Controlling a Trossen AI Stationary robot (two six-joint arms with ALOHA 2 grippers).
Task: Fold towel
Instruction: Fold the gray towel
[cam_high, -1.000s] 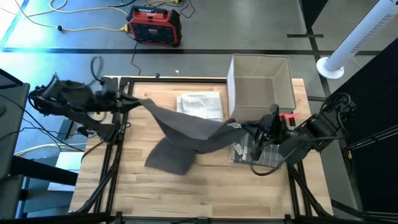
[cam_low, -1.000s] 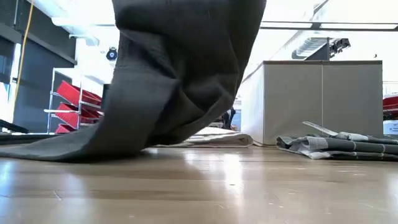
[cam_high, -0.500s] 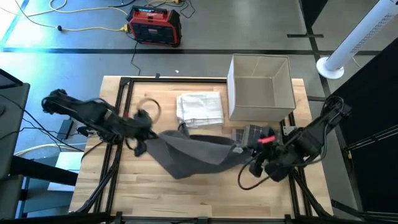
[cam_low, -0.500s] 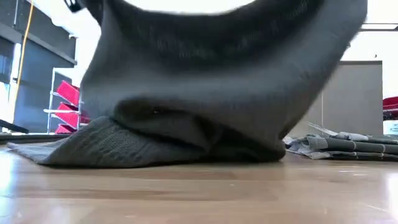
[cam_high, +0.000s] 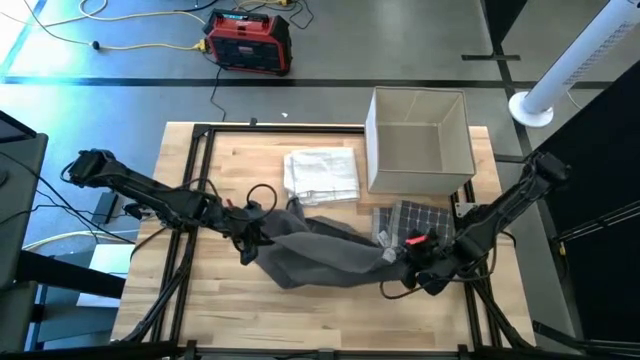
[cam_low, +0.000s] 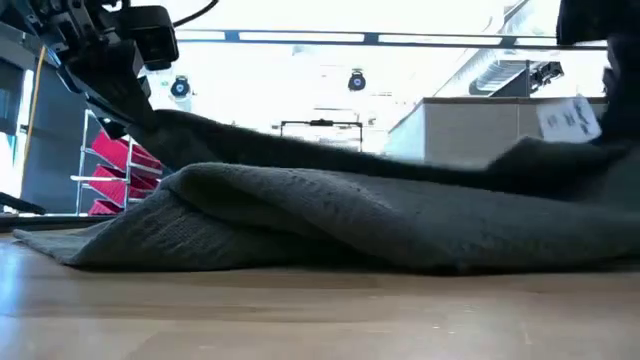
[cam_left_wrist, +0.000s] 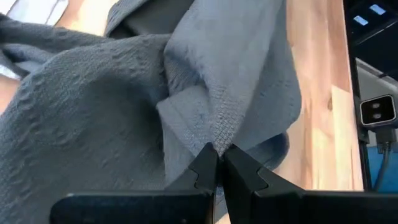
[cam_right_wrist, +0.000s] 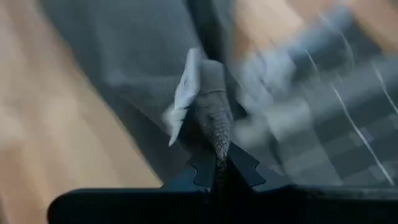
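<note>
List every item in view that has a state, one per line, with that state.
Dark grey towel: bunched and draped on the wooden table, pinched at two corners.
Left tool: shut on the towel's corner.
Right tool: shut on the towel's other corner, beside its white label.
White folded towel: folded, lying flat.
Grey checked towel: folded, lying flat beside the box.
Beige open-topped box: upright, nothing visible inside.

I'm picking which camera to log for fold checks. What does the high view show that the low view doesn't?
Only the high view shows the white towel, the plaid towel and the open top of the box. Only the low view shows the red shelves. Both show the grey towel and the left claw pinching it.
</note>
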